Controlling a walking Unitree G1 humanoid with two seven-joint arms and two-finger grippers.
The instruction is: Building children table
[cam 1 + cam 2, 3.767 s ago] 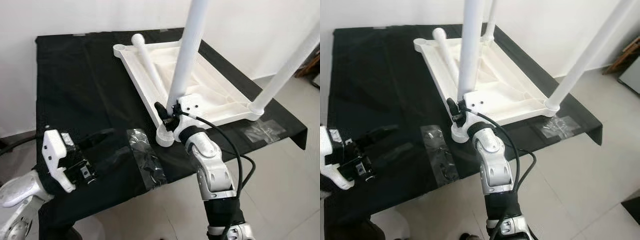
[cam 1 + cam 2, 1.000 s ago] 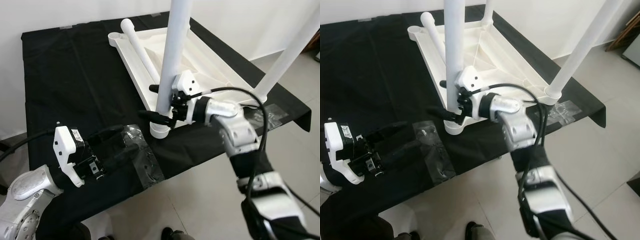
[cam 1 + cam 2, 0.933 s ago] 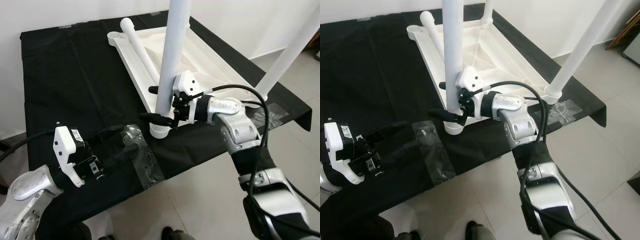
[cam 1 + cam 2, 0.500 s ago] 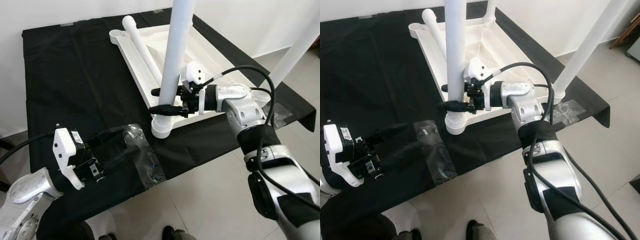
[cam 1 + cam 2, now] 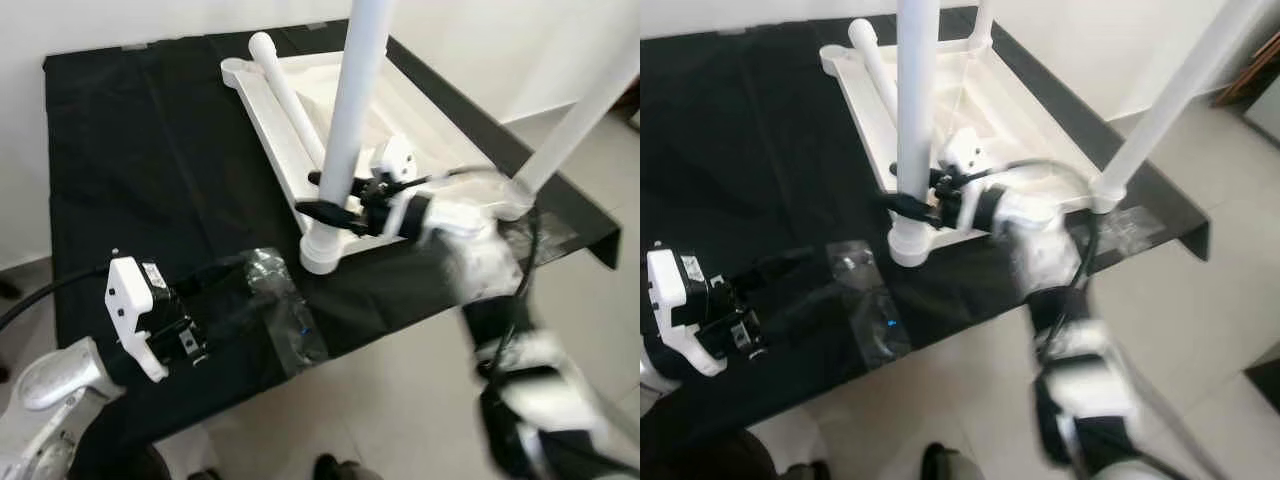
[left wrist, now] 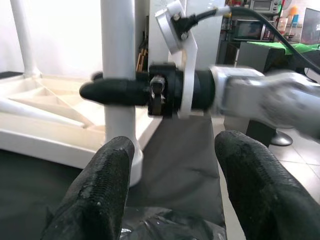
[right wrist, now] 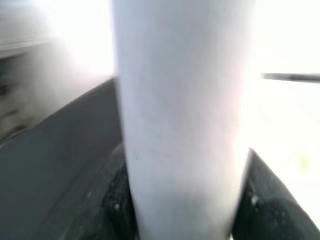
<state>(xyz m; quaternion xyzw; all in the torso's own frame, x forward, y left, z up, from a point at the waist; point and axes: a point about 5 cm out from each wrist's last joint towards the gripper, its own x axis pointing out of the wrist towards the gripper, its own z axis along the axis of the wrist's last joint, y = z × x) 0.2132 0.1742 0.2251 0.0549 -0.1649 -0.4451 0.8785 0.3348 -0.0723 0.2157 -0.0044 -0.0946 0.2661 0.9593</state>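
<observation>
While the left pincer (image 5: 215, 295) hovers low over the near part of the black desk (image 5: 130, 150), its fingers (image 6: 102, 190) are spread wide and hold nothing; a clear plastic bag (image 5: 285, 315) lies just under them. Beyond it, the right pincer (image 5: 325, 197) is clamped around the near leg (image 5: 350, 130), just above its socket, one finger on each side. The right arm is smeared by motion blur, so its outline is hard to make out. The white table (image 5: 420, 160) lies upside down on the desk's far right, its upright legs cut off by the frame top. A loose leg (image 5: 285, 95) lies along its left rim.
</observation>
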